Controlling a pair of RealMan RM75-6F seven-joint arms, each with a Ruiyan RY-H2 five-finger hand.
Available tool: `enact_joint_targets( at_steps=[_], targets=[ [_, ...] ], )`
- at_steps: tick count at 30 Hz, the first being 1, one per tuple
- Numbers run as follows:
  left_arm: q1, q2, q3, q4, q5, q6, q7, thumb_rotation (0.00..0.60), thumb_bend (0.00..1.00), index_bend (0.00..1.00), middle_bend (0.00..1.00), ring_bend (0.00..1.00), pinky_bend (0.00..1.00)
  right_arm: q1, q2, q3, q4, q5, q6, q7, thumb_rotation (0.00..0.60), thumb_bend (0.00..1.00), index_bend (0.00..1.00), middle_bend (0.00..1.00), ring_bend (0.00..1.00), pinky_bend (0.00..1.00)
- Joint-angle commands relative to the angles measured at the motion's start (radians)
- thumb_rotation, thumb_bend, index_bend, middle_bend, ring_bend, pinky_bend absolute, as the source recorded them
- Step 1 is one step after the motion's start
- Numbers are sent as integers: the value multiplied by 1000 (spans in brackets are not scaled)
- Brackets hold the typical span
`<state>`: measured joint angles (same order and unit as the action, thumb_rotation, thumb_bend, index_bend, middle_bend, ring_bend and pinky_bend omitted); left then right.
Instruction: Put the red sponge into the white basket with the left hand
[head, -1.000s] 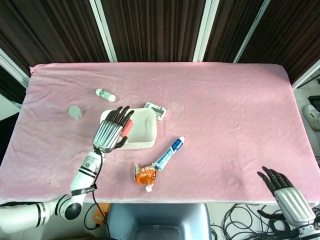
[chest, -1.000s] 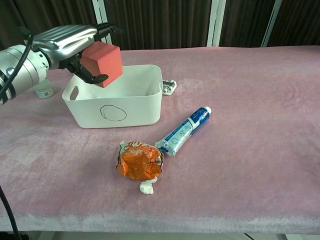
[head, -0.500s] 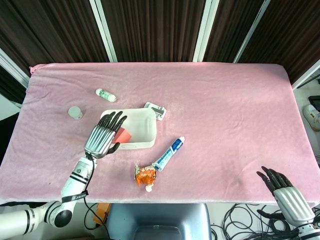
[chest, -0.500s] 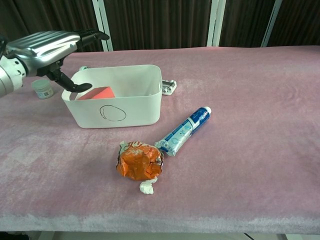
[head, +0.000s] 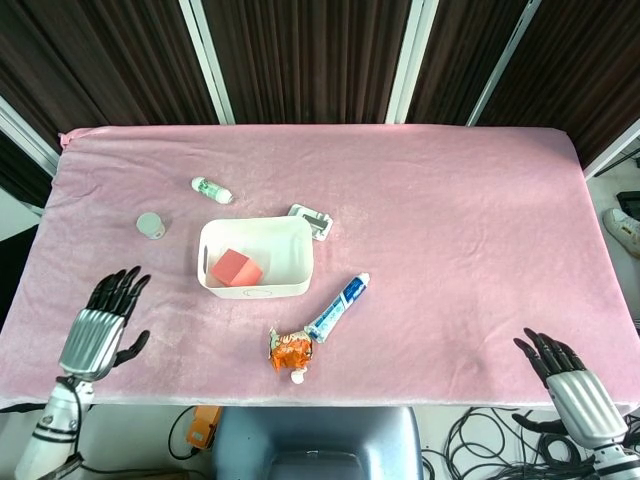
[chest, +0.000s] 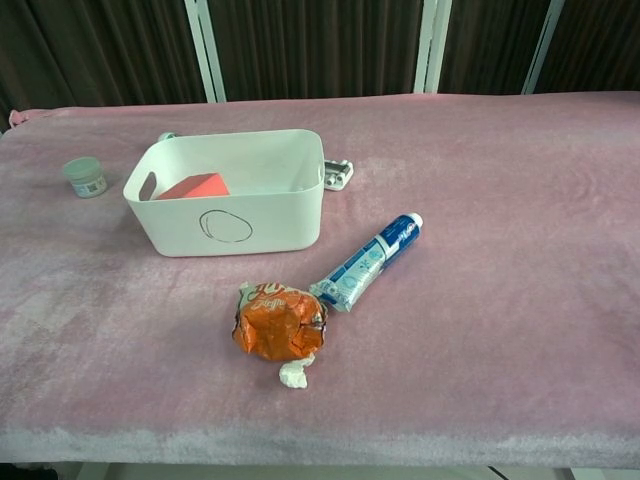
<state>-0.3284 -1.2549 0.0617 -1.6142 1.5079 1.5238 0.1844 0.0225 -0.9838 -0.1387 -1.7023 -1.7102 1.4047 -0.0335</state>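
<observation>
Inside the white basket (head: 300, 262) at about ten o'clock of the tabletop (head: 450, 220), I see the red sponge (head: 236, 268) lying free, likely light and squashy, best pinched across opposite faces, my left hand (head: 98, 325) empty with fingers spread.

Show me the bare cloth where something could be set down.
Widest free patch: the whole stretch right of the toothpaste tube, out to the right robot hand. The far strip behind the white basket is also bare. Crowded: around the basket, with small bottle, round jar and orange packet.
</observation>
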Motion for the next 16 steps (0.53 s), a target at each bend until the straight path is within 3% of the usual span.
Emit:
enact_joint_targets(
  at_steps=[1,16],
  targets=[
    [70,33,55,40,13,14,-115,600,341,0,0,0,97,1,-5,3,4,1,1,-2,600,101,0,0,4,229],
    [97,15,20,79,-2,-53,-79,600,350,0,35,39,109,7,0,-4,3,1,-16,-6,600,101,0,0,4,229]
  ],
)
